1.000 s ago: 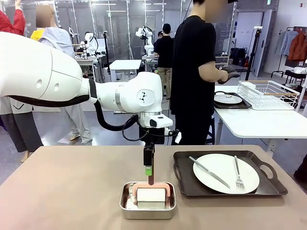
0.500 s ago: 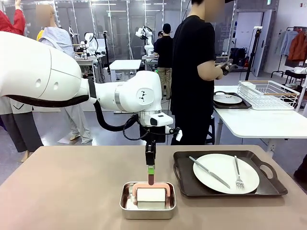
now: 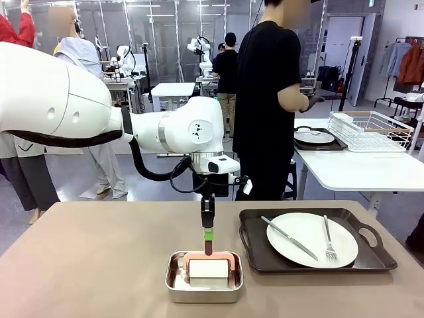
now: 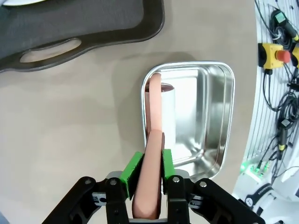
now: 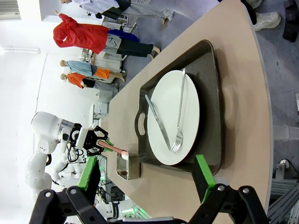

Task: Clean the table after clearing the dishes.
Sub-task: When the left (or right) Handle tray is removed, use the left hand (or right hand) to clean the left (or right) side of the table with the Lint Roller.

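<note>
One gripper (image 4: 148,165) (the left) pinches the pink handle (image 4: 153,112) over the pan (image 4: 219,116).

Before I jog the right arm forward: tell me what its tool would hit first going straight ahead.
The open right tool points at the dark brown tray. The white plate on it looks first in line, near its close edge, though depth is hard to judge here.

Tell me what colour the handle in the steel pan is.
Salmon pink; the handle shows best in the left wrist view.
</note>
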Tool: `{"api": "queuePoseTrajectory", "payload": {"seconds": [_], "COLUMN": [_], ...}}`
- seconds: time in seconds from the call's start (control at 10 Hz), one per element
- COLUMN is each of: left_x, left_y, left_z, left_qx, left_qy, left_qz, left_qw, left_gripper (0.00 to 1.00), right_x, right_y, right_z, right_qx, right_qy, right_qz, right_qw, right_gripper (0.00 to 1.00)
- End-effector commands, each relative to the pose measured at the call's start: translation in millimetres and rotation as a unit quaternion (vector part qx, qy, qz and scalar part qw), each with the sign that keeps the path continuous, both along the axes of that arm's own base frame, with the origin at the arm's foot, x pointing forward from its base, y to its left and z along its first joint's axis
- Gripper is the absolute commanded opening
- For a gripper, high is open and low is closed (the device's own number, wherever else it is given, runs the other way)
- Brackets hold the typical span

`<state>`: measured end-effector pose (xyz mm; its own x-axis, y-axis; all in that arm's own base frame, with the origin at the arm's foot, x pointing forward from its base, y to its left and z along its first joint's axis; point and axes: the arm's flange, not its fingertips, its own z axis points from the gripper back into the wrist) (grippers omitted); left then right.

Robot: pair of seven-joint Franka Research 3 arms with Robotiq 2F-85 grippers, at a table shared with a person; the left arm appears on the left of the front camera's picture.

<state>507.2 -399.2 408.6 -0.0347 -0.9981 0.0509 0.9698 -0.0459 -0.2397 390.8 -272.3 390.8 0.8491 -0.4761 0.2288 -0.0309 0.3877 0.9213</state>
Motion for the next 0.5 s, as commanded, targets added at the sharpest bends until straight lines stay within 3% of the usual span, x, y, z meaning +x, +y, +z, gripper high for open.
{"api": "queuePoseTrajectory", "payload": {"seconds": [0.0,0.1,0.2,0.3,0.4], "left_x": [-17.1,-32.8,-48.5,-56.0,-51.8], "left_y": [10.1,22.0,52.5,98.8,139.9], "left_z": [34.1,73.2,117.4,148.2,152.2], "left_qx": [0.014,0.037,0.056,0.089,0.041], "left_qy": [-0.02,-0.069,-0.1,-0.122,-0.111], "left_qz": [0.064,0.125,0.231,0.39,0.501], "left_qw": [0.998,0.989,0.966,0.908,0.858], "left_gripper": [0.0,0.18,0.18,0.18,0.18], "right_x": [-3.1,-3.1,-3.1,-3.1,-3.1], "right_y": [1.0,1.0,1.0,1.0,1.0], "right_z": [1.9,1.9,1.9,1.9,1.9], "right_qx": [0.003,0.003,0.003,0.003,0.003], "right_qy": [-0.004,-0.004,-0.004,-0.004,-0.004], "right_qz": [0.0,0.0,0.0,0.0,0.0], "right_qw": [1.0,1.0,1.0,1.0,1.0], "right_gripper": [1.0,1.0,1.0,1.0,1.0]}}
